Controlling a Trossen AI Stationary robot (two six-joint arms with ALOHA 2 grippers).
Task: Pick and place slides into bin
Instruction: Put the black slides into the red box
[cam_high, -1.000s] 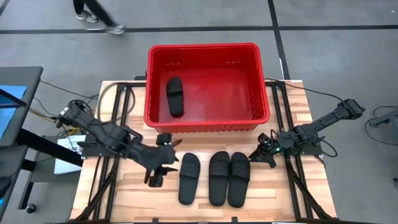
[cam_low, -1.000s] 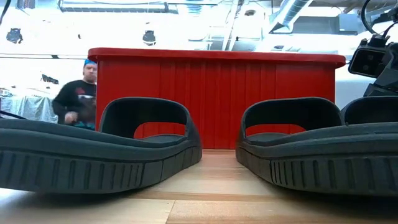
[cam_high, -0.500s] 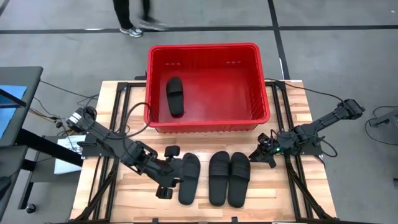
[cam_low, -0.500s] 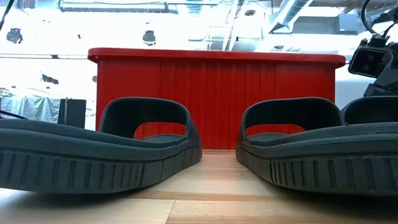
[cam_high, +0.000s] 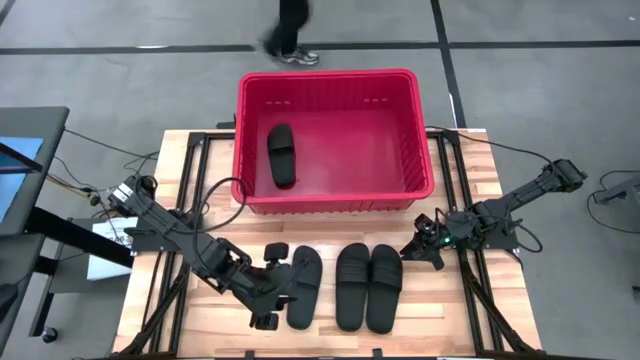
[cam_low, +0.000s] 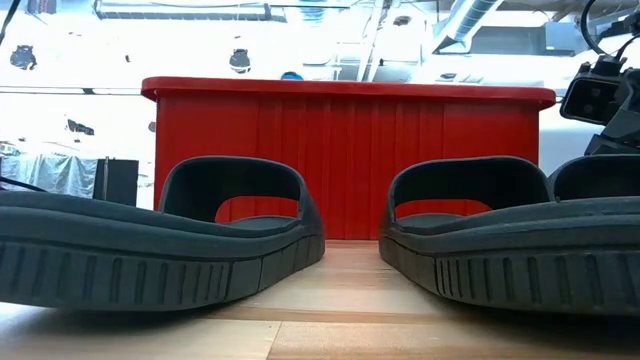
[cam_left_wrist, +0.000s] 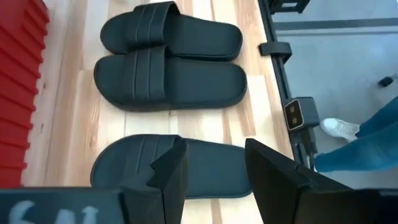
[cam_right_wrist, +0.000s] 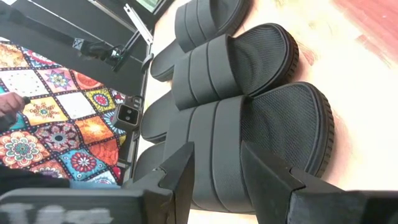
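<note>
The left gripper (cam_high: 272, 292) hovers high at the 9 o'clock side of the nearest slide (cam_high: 304, 287), its fingers (cam_left_wrist: 169, 180) apart with the slide's edge showing between them. Two more slides (cam_high: 368, 286) lie side by side at 3 o'clock of it. A fourth slide (cam_high: 281, 155) rests inside the red bin (cam_high: 335, 196). The right gripper (cam_high: 414, 250) waits, fingers apart, beside the pair.
</note>
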